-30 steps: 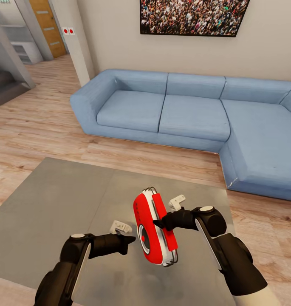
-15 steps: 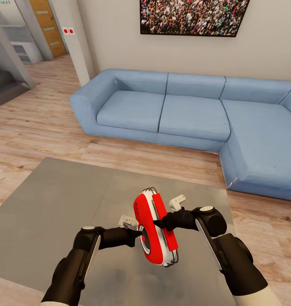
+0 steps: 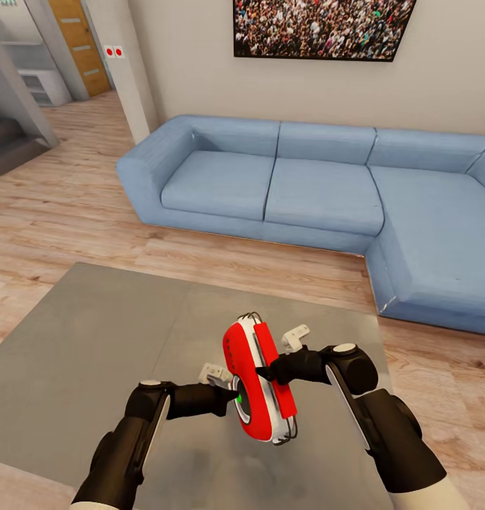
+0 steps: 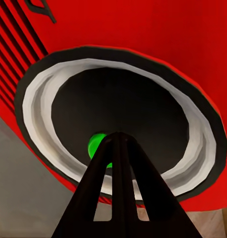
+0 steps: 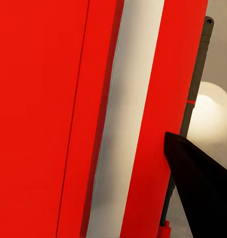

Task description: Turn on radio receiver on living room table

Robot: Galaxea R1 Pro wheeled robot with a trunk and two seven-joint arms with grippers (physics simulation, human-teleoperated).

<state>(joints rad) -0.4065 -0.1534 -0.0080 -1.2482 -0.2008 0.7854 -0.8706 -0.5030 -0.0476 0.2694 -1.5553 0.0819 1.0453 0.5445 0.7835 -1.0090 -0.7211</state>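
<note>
The red radio receiver (image 3: 260,409) with white stripe trim stands on its edge over the glossy grey table (image 3: 93,340). My right gripper (image 3: 265,372) is shut on its upper side; one dark finger (image 5: 202,193) lies against the red and white casing (image 5: 43,119). My left gripper (image 3: 228,397) is shut, its joined tip (image 4: 118,138) pressing the round dial (image 4: 118,99). A green light (image 4: 96,145) glows on the dial just beside that tip, also visible as a green spot (image 3: 236,397) in the head view.
A blue L-shaped sofa (image 3: 306,191) runs behind and to the right of the table, under a crowd-photo picture (image 3: 320,28). Light wood floor (image 3: 72,212) lies between. A wall corner (image 3: 132,71) and a doorway (image 3: 79,42) are at far left.
My left gripper has moved right until its tip met the dial, and a green light has come on there. The right arm and the radio have stayed put.
</note>
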